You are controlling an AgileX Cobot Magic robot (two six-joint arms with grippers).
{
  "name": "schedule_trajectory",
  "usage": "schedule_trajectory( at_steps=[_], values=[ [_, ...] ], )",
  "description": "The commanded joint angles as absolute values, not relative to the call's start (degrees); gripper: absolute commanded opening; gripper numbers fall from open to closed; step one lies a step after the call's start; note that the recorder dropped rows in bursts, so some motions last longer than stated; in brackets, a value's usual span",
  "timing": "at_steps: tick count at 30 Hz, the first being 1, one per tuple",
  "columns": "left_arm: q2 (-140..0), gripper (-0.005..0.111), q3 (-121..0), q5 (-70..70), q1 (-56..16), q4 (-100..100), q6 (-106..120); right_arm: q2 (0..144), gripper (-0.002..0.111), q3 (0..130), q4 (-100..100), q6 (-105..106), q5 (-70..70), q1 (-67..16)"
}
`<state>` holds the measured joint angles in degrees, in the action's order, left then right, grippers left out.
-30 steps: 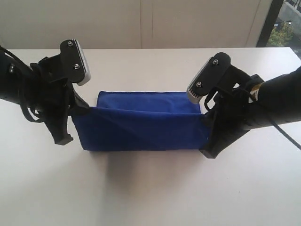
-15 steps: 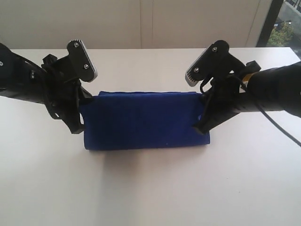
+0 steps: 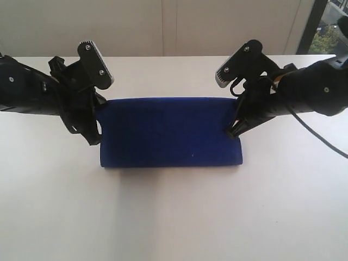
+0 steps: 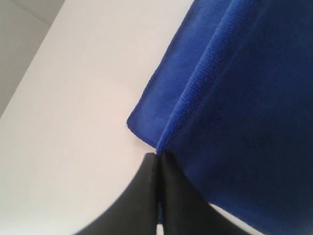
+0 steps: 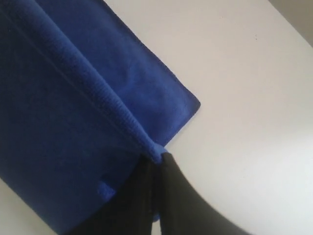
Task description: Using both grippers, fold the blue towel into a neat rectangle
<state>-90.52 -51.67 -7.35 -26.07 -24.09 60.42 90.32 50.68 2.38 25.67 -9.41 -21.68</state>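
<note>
The deep royal-blue soft microfibre towel (image 3: 168,133) spans between both grippers, its fold resting on the white table (image 3: 174,217). The slim black left gripper (image 4: 157,157) and right gripper (image 5: 157,160) stay pinched on its raised corners, and the held edge has swung over the lower layer, hiding it. The fold is not yet laid.
</note>
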Motion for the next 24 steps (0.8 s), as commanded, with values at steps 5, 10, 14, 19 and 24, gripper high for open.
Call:
schedule_trajectory(
  at_steps=[5,10,14,19,24],
  values=[
    [-93.5,0.000,-53.9,-11.8,-25.9,-24.1,59.8,91.1,0.000,52.5,5.1,25.9,-8.1,-20.5],
    [-94.8,0.000,-55.9,-12.1,-25.9,-23.7,59.8,91.2,0.000,53.8,6.1,25.9,-8.1,-20.5],
    [-95.5,0.000,-57.5,-12.0,-25.9,-23.7,59.8,92.3,0.000,54.2,6.2,25.9,-6.8,-20.0],
    [-96.9,0.000,-58.4,-12.6,-25.9,-23.7,59.8,94.5,0.000,54.2,6.2,25.9,-3.9,-18.5],
    [-98.7,0.000,-58.9,-15.4,-25.9,-23.5,59.8,96.0,0.000,54.2,6.2,27.2,-1.2,-17.6]
  ],
)
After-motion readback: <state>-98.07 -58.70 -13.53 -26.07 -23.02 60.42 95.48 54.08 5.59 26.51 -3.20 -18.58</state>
